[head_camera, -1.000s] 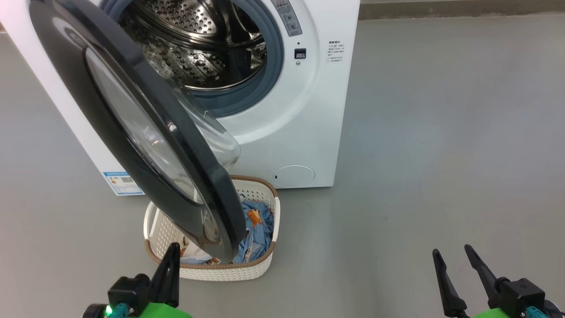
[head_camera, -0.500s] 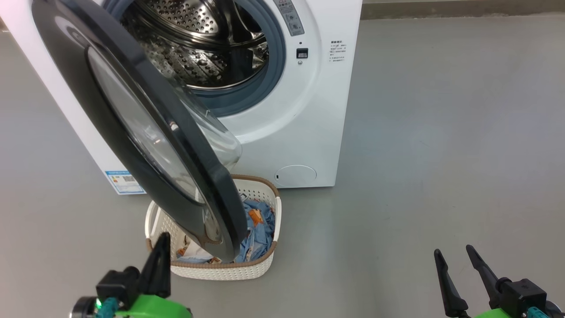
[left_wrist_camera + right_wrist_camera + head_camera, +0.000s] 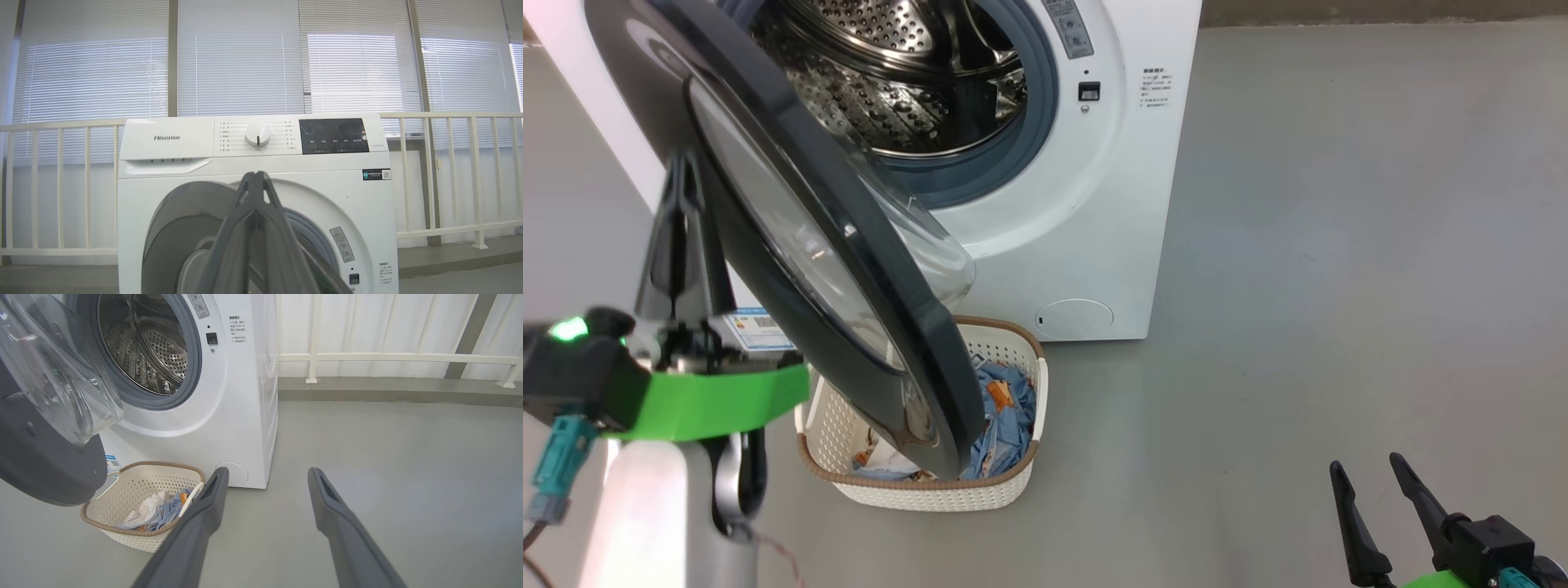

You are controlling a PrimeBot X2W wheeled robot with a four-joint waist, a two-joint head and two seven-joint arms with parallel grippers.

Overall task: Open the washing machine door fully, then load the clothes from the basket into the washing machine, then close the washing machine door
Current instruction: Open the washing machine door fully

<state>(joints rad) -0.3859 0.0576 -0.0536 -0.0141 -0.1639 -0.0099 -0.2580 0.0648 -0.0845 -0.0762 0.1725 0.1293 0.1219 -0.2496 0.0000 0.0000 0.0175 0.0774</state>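
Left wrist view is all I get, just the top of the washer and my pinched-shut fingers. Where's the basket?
Observer: The basket sits on the floor right in front of the washer, and the open door hangs over part of it.
Operator: Are there clothes in it?
Observer: Yes, a white cloth and blue printed pieces lie inside.
Operator: What's my other hand doing?
Observer: The right gripper is open and empty, low over bare floor, off to the right of the basket.
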